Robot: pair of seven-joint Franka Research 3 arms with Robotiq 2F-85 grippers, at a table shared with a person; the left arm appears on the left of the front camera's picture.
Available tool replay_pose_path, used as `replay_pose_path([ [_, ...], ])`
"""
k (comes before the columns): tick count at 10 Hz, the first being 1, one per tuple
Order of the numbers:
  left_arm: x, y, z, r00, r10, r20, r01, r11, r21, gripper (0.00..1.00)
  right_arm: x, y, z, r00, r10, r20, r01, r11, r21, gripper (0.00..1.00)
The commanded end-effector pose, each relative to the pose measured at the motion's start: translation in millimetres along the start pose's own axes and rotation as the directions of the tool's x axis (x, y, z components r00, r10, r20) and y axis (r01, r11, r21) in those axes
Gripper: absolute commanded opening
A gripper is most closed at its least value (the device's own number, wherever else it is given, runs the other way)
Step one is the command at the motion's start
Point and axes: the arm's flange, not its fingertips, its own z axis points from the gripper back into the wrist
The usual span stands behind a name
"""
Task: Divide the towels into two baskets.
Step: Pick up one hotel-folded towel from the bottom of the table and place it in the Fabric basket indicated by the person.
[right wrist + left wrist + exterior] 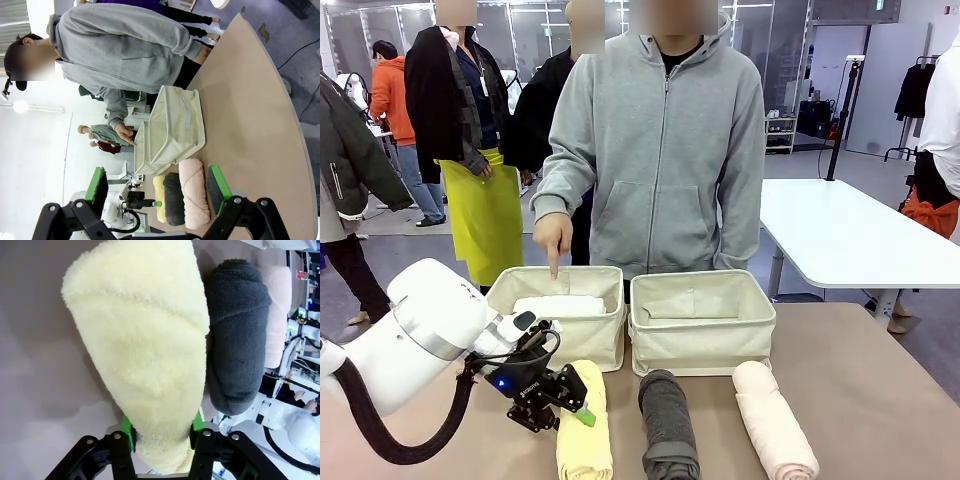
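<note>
Counting the towels gives four rolls. The white towel (pixel 558 305) lies inside the left basket (pixel 595 345). The other three lie side by side on the table (pixel 880 400) in front of the baskets: the yellow towel (pixel 585 435) before the left basket, the charcoal towel (pixel 668 420) in the middle and the pink towel (pixel 775 430) before the right basket (pixel 700 345). There are two baskets, standing just beside each other, and the right one holds no towel that can be seen.

The left arm comes in low from the left, its wrist bent toward the table. The left gripper (pixel 568 402) is clamped across the yellow towel, one green pad pressed into each side of the roll. In the left wrist view the fingers (pixel 127 437) pinch the terry cloth near one end, with the charcoal towel a little apart from the yellow one alongside.

The right gripper (pixel 156 175) hangs above the table, well apart from the towels, its jaws spread wide with nothing between them.

The person's hand (pixel 553 232) points one finger down over the far rim of the left basket.
</note>
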Motion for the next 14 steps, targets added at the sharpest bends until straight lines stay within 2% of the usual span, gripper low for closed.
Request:
replay_pose_path([
  [1,-16,-21,26,0.998,-0.064,0.02,0.063,0.997,0.044,0.45,-1,1,2,1.0,0.007,0.009,-0.007,1.0,0.021,1.0],
  [3,-27,-39,67,0.99,-0.11,0.083,0.104,0.991,0.081,0.45,-1,1,2,1.0,0.007,0.009,-0.007,1.0,0.021,1.0],
  [5,-38,-54,102,0.98,-0.183,0.079,0.166,0.97,0.179,0.45,-1,1,2,1.0,0.007,0.009,-0.007,1.0,0.021,1.0],
  [6,-43,-60,117,0.974,-0.221,0.041,0.204,0.949,0.241,0.45,-1,1,2,1.0,0.007,0.009,-0.007,1.0,0.021,1.0],
  [8,-48,-69,149,0.96,-0.27,0.074,0.238,0.927,0.291,0.45,-1,1,2,1.0,0.007,0.009,-0.007,1.0,0.021,1.0],
  [9,-49,-69,154,0.957,-0.274,0.096,0.24,0.933,0.269,0.45,-1,1,2,1.0,0.007,0.009,-0.007,1.0,0.021,1.0],
  [10,-35,-66,131,0.962,-0.264,0.069,0.235,0.93,0.284,0.45,-1,1,2,1.0,0.007,0.009,-0.007,1.0,0.021,1.0],
  [14,-37,-64,136,0.96,-0.275,0.055,0.249,0.926,0.285,0.45,-1,1,2,1.0,0.007,0.009,-0.007,1.0,0.021,1.0],
])
